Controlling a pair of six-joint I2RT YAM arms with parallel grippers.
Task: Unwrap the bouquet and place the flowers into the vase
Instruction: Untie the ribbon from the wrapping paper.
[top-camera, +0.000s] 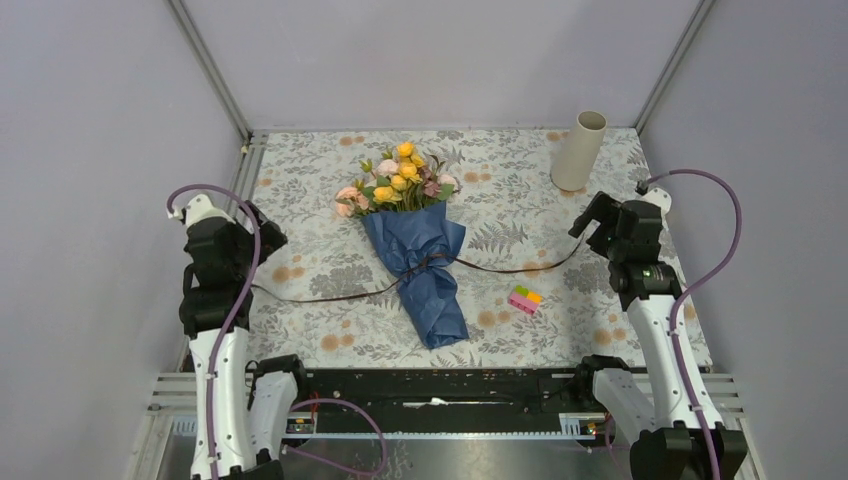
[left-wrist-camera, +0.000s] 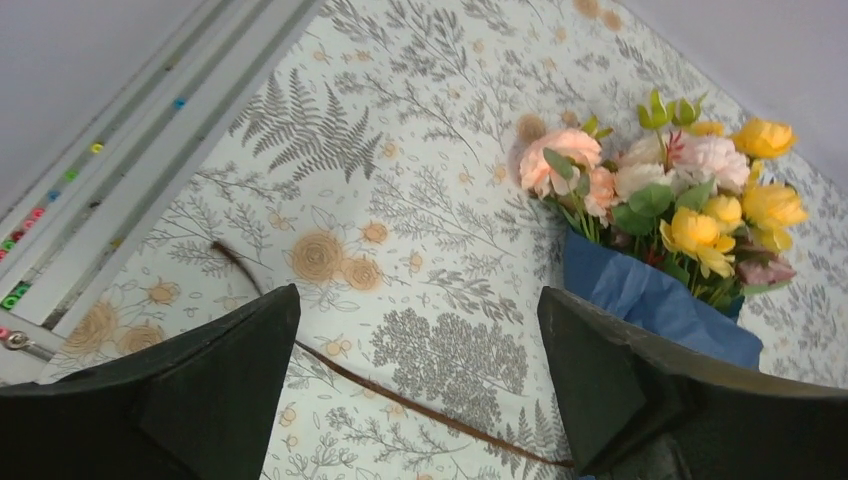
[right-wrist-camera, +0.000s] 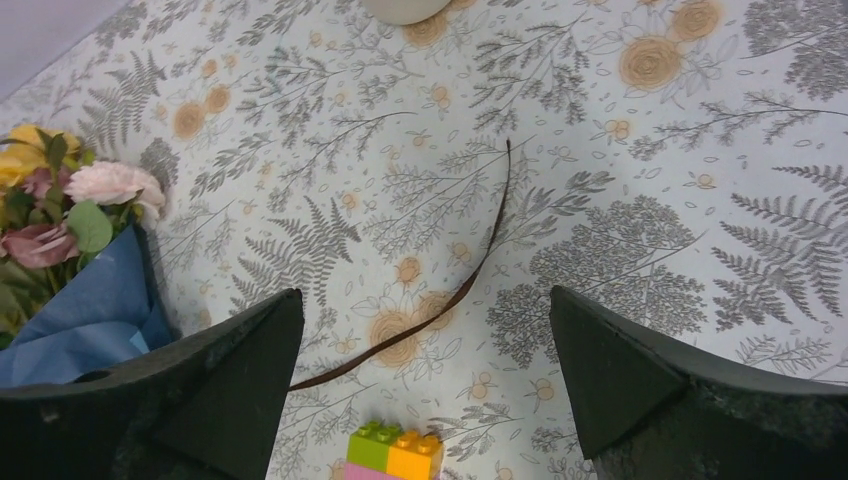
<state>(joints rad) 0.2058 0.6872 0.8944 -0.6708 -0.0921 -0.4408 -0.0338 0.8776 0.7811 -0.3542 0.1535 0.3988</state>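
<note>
Left tool (left-wrist-camera: 418, 300) is hanging released, its jaws standing wide apart with nothing between them, over the left side of the surface (top-camera: 300, 190). A brown ribbon (left-wrist-camera: 400, 400) is running across the print just beneath it. Right tool (right-wrist-camera: 425, 295) is likewise gaping wide and gripping nothing, hovering over the right side. The ribbon's other end is curving beneath it, and a brick (right-wrist-camera: 392, 452) of green, orange and pink is showing at the near edge of its view.

Between the two, the bouquet (top-camera: 415, 240) is lying flat in the middle, its blooms pointing to the far side. Blue paper is wrapping the stems, and the ribbon is crossing its waist and trailing out to both sides. The vase (top-camera: 580, 150) is standing in the far right corner, well apart from the bouquet.

A pattern of grey ferns and tan roses is covering the surface. Pale grey walls (top-camera: 100, 150) are closing it in on three sides, with metal rails (top-camera: 215, 75) running up the far corners. Small coloured dots (left-wrist-camera: 97, 148) are sitting along the left edge rail, too small to read.
</note>
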